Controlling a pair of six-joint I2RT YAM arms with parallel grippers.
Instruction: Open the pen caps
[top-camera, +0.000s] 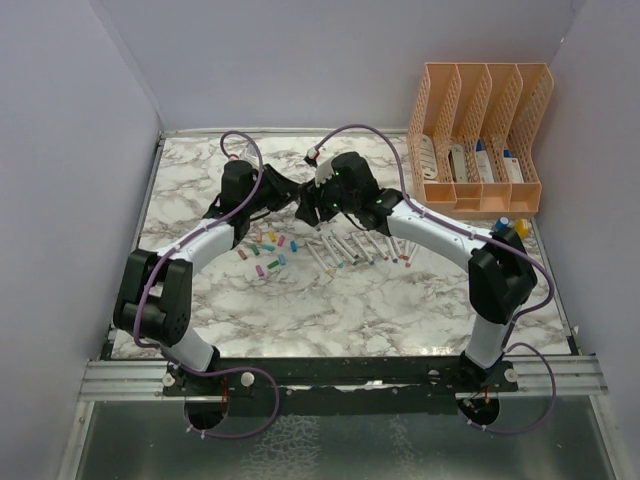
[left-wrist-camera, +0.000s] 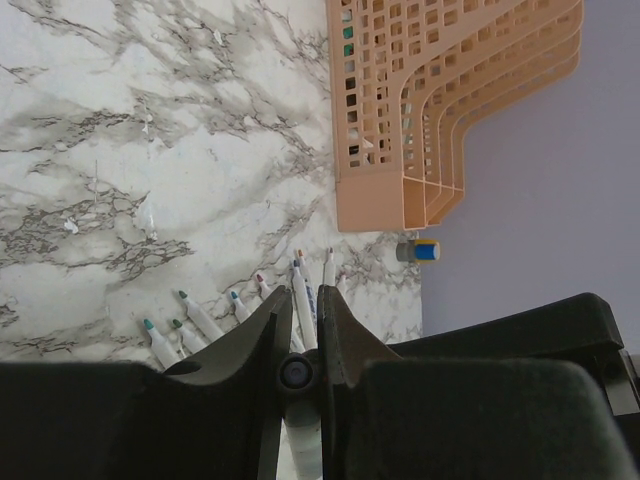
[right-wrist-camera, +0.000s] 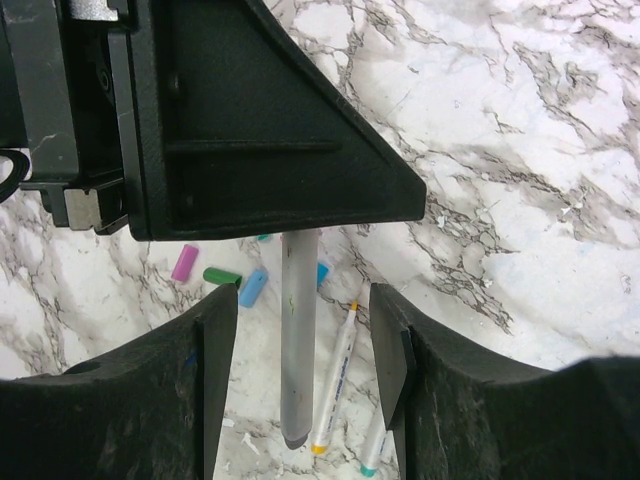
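Pen (right-wrist-camera: 300, 340) gripped above mid-table, both my grippers meeting at it.
My left gripper (left-wrist-camera: 303, 300) is clamped tight on the barrel; my right gripper (right-wrist-camera: 303, 300) stands wide open around the same pen, fingers (right-wrist-camera: 215, 330) either side and apart from it; loose pen caps (top-camera: 268, 250) lie scattered on the marble table (top-camera: 400, 300) below, a little toward its left edge; uncapped pens (top-camera: 355, 248) lie in a row just right of them; a peach file organiser (top-camera: 480, 135) stands at the far right corner.

Overhead, two close wrist views; common pens (top-camera: 345, 250)
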